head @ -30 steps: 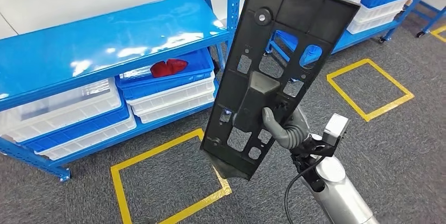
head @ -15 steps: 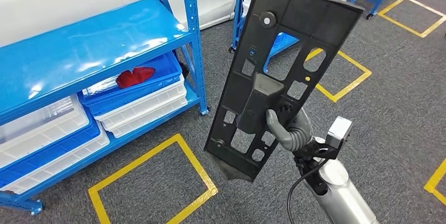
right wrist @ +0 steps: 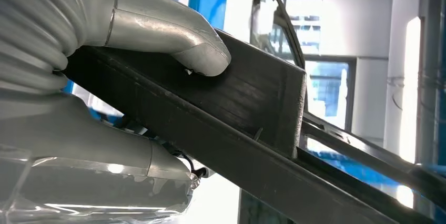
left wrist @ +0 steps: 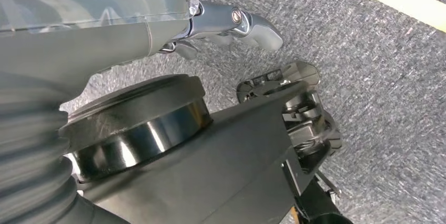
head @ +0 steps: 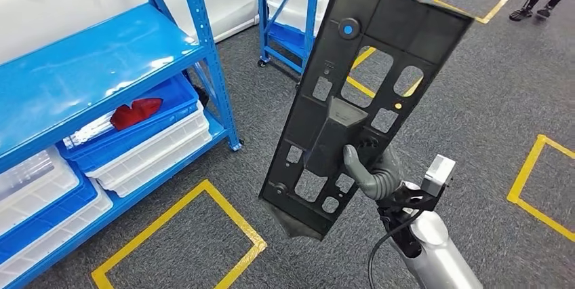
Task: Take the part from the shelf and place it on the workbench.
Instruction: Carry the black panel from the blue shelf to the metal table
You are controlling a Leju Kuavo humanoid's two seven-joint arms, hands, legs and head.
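The part (head: 359,92), a long black plastic panel pierced with rectangular and rounded cut-outs, stands nearly upright in the air at the centre of the head view, leaning a little to the right at its top, clear of the shelf and above the grey carpet (head: 488,112). The right hand (head: 371,167) grips it low on its near face, thumb pressed against the raised block in the panel's middle and the other fingers wrapped behind the panel; in the right wrist view the thumb (right wrist: 173,34) lies flat on the dark block of the part (right wrist: 247,103). The left hand (left wrist: 231,24) hangs over the carpet with its fingers loosely extended and nothing in it. To the left stands a blue shelf (head: 74,72) with a bare glossy top board; on its lower level sit stacked blue and white bins (head: 146,140), and a red object (head: 135,112) lies in the uppermost blue one. Yellow tape squares (head: 183,228) mark the carpet, one near the shelf, others at the right and far side. Far right, a person's feet (head: 536,9) stand on the carpet.
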